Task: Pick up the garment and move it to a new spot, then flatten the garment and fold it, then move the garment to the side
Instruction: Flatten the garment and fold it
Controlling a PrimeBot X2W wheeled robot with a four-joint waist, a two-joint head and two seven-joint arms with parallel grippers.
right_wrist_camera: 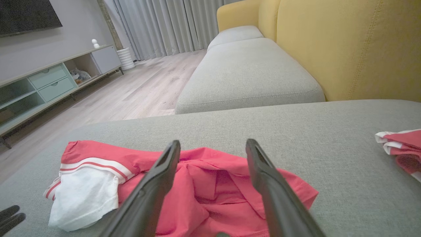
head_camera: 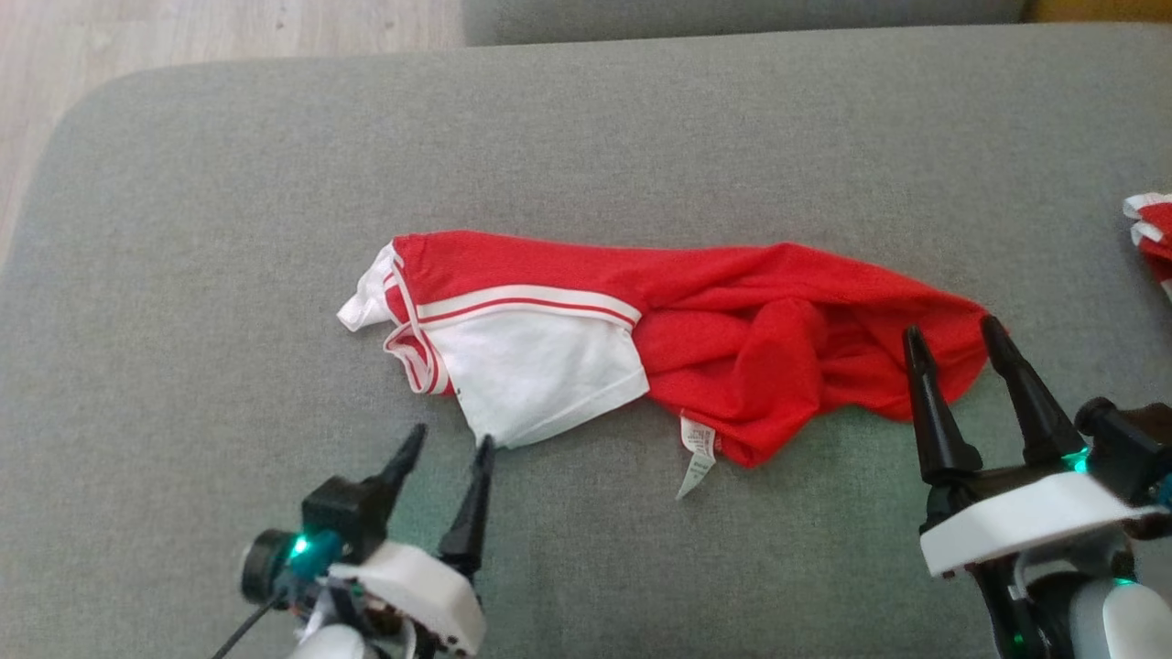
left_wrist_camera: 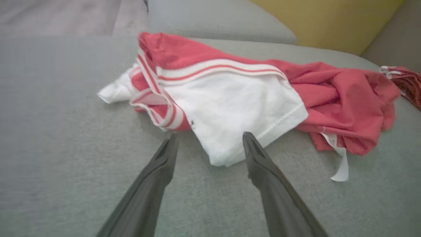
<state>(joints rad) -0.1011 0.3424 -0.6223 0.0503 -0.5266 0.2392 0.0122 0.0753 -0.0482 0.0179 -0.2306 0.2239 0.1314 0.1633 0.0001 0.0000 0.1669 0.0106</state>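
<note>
A red and white garment [head_camera: 659, 339] lies crumpled across the middle of the grey sofa cushion [head_camera: 586, 137], white sleeve panel to the left, red bulk to the right, a care label hanging at its near edge. My left gripper [head_camera: 450, 439] stands open just short of the white panel's near corner; in the left wrist view the garment [left_wrist_camera: 236, 98] lies beyond that gripper [left_wrist_camera: 210, 140]. My right gripper [head_camera: 952, 331] stands open over the garment's right end, and in the right wrist view that gripper [right_wrist_camera: 213, 144] has the red cloth [right_wrist_camera: 210, 184] beneath its fingers, holding nothing.
A second red and white garment [head_camera: 1152, 229] lies at the cushion's right edge, and this garment [right_wrist_camera: 399, 148] lies to the right in the right wrist view. Wooden floor [head_camera: 183, 37] lies beyond the far left corner. A yellow sofa back [right_wrist_camera: 345, 46] and another grey seat [right_wrist_camera: 246, 75] stand behind.
</note>
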